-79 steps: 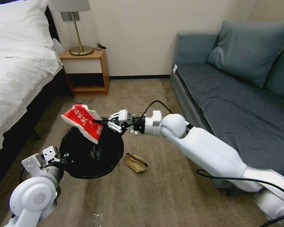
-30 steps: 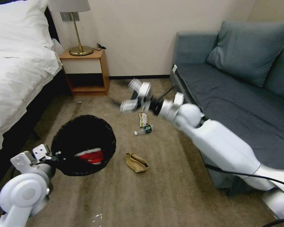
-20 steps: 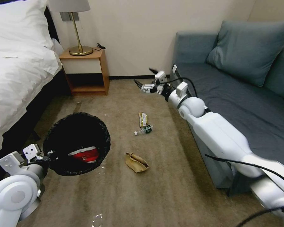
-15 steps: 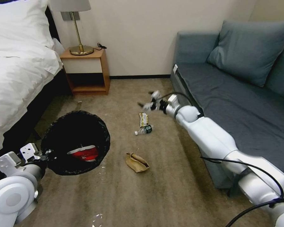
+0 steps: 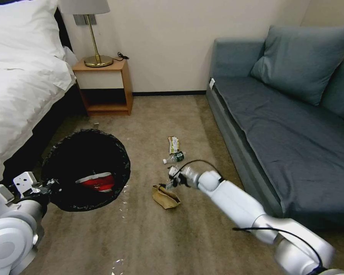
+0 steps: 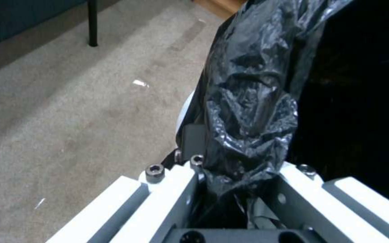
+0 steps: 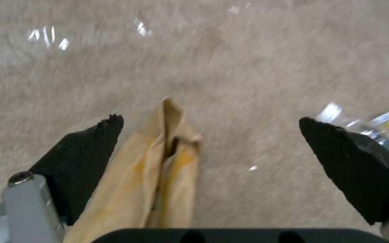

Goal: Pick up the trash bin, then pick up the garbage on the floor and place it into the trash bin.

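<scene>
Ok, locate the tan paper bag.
Head view: the tan paper bag lies on the carpet, right of the trash bin, under the open right gripper.

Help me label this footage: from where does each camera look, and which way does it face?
Head view: from the robot's head, forward and down over the carpet; both arms show, the left gripper holding the trash bin, the right gripper low over the paper bag.
Left wrist view: from the left wrist, along its fingers at the bin's black liner.
Right wrist view: from the right wrist, down at the carpet, its open fingers around the paper bag.
Shared: head and right wrist views both show the paper bag.
</scene>
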